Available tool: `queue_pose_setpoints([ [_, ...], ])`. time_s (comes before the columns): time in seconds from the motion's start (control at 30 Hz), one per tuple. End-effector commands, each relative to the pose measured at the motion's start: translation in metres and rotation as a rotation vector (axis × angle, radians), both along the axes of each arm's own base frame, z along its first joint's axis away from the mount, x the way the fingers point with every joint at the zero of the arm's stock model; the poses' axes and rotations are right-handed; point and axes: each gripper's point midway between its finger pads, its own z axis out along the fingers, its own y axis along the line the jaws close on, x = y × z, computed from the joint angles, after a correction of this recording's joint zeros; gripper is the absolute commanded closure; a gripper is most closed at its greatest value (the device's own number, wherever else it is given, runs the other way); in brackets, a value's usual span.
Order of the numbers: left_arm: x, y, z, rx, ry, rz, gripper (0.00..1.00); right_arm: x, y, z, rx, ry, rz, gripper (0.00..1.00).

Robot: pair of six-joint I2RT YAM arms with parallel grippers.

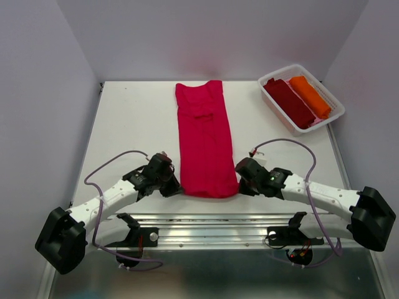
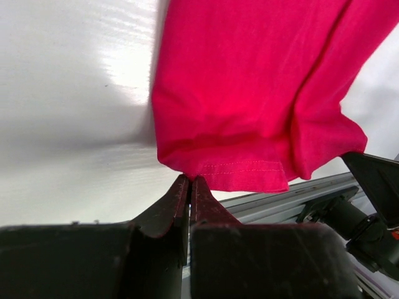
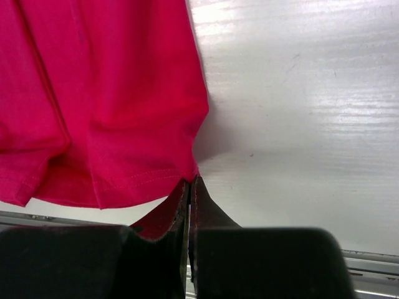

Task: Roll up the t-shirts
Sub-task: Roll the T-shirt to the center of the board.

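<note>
A crimson-red cloth t-shirt (image 1: 202, 134) is lying mid-frame. The closed left fingers (image 2: 169, 205) and right fingers (image 3: 209, 213) are pinching its bottom corners.

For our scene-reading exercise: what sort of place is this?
Probably a robotics lab bench: a white walled-in table, two robot arms mounted at its near edge, and a red t-shirt laid flat.

open table (image 1: 131, 118) runs left of the crimson t-shirt (image 1: 202, 140) and between it and the white basket (image 1: 274, 107) in the far right corner. the left gripper (image 1: 177, 188) and right gripper (image 1: 239, 183) crowd its near corners, with the metal rail (image 1: 212, 225) just on the near side of them.
</note>
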Motion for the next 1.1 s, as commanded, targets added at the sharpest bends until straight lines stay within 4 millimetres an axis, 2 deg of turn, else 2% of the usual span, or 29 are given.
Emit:
queue_pose_setpoints([
  [0.0,-0.017,0.006,-0.013,0.019,0.052,-0.017,1.0,-0.017,0.0,-0.009,0.013,0.062,-0.005,0.99],
  [0.1,-0.025,0.006,-0.019,0.028,0.072,-0.034,1.0,-0.027,0.005,-0.014,0.018,0.093,0.011,0.99],
  [0.23,-0.029,0.009,-0.025,0.04,0.084,-0.038,1.0,-0.033,0.002,-0.022,0.003,0.119,0.002,0.99],
  [0.43,-0.029,0.008,-0.025,0.039,0.08,-0.036,1.0,-0.032,-0.002,-0.021,-0.019,0.115,-0.01,0.99],
  [0.57,-0.018,0.003,-0.01,0.025,0.032,-0.028,1.0,-0.025,-0.01,-0.012,-0.055,0.078,-0.032,0.99],
  [0.77,-0.003,-0.004,0.001,0.046,0.0,-0.055,1.0,-0.009,-0.008,0.008,-0.067,0.0,-0.043,0.99],
  [1.07,0.027,-0.012,0.021,0.033,-0.082,-0.02,1.0,0.009,-0.004,0.017,-0.119,-0.053,-0.046,0.99],
])
